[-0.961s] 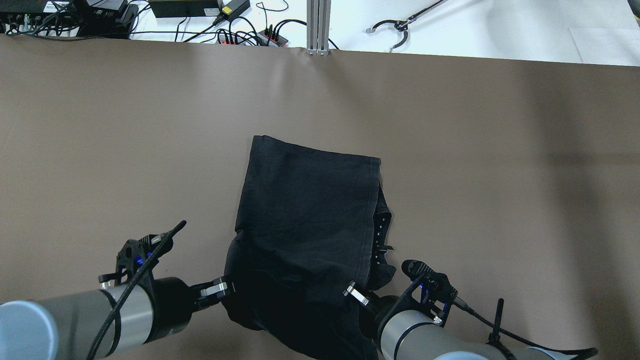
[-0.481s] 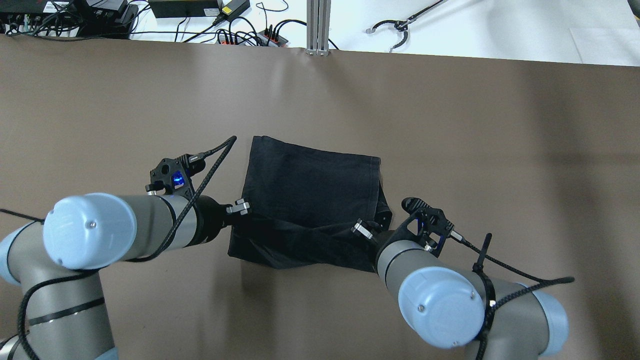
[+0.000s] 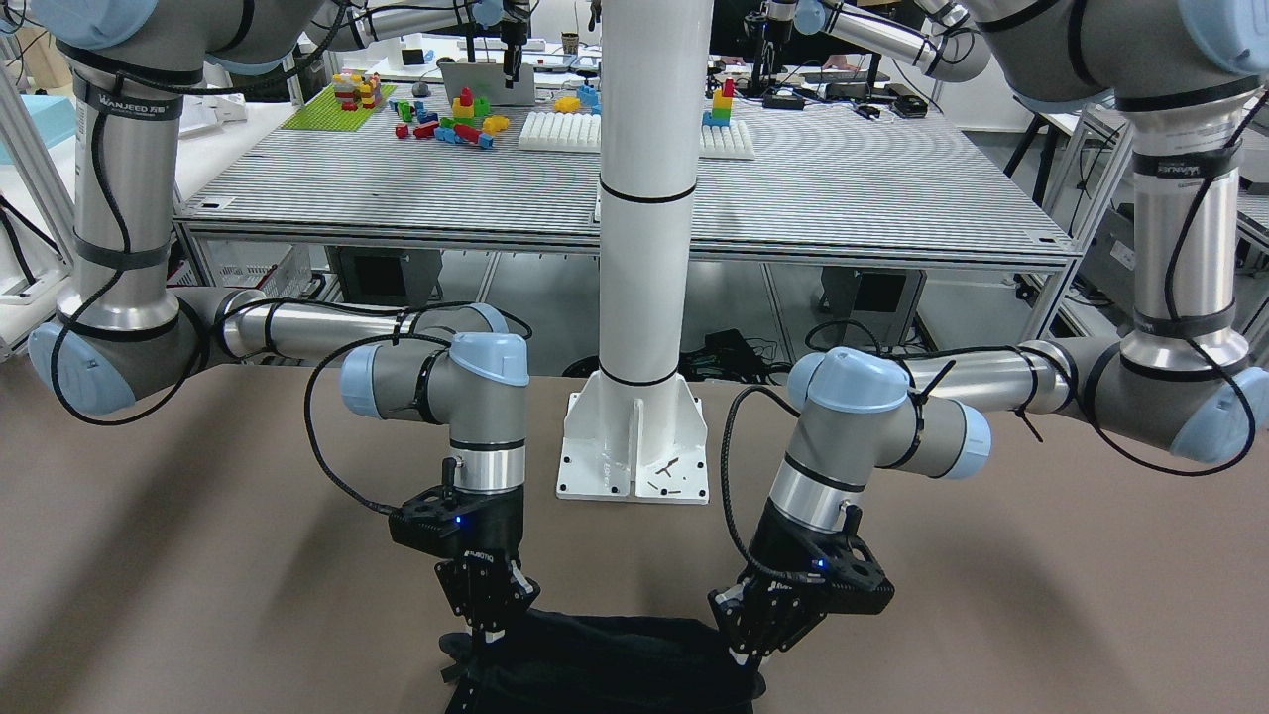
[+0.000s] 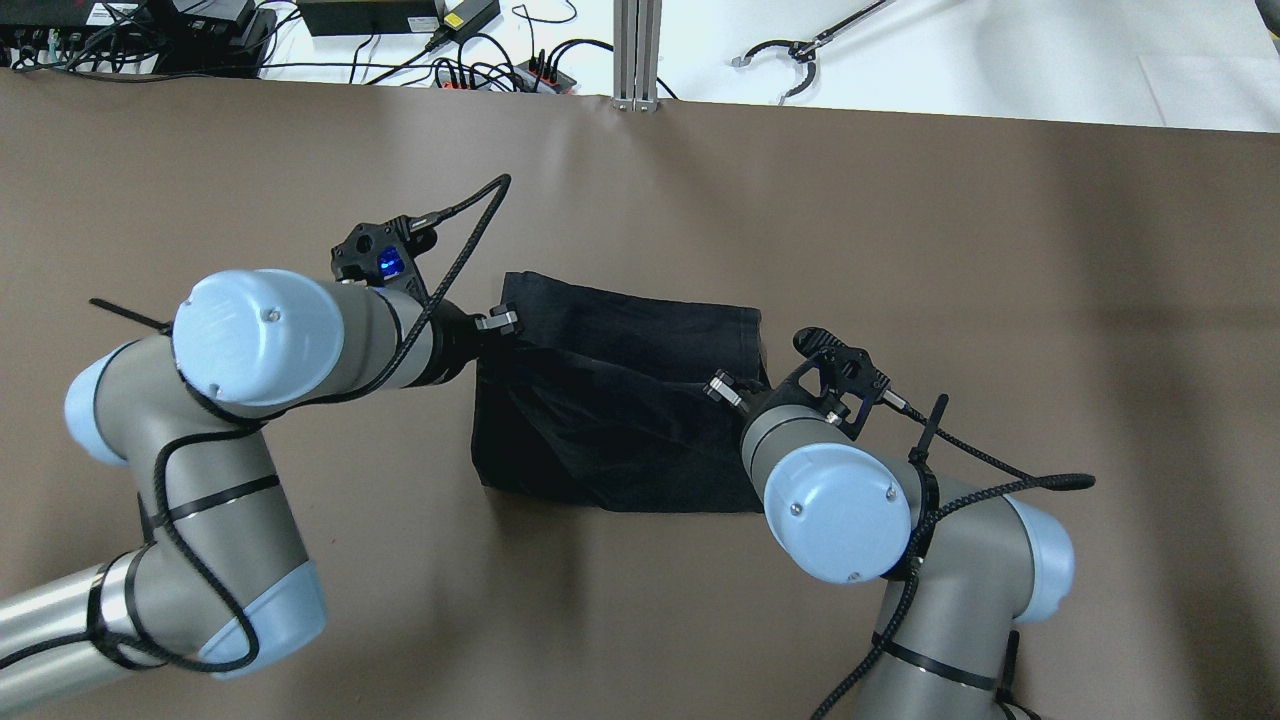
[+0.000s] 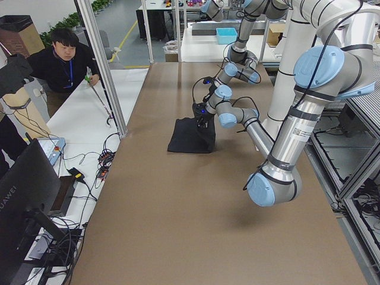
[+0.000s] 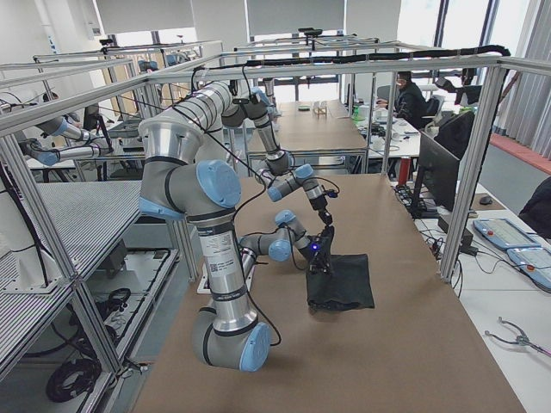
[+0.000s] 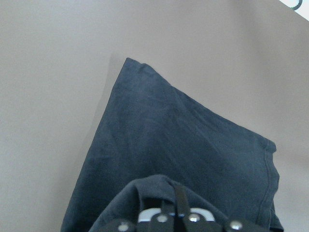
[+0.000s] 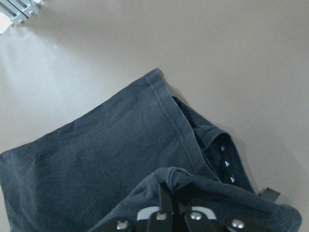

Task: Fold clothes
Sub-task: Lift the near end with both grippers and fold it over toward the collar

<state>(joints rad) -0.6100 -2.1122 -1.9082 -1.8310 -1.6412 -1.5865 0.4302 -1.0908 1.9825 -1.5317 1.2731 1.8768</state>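
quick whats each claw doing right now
left claw: closed, holding the black cloth
right claw: closed, holding the black cloth too

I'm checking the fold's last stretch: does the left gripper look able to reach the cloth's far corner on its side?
Likely yes. The left gripper, shut on the black cloth, hangs beside that corner; nothing stands between, and the right gripper holds the other end.
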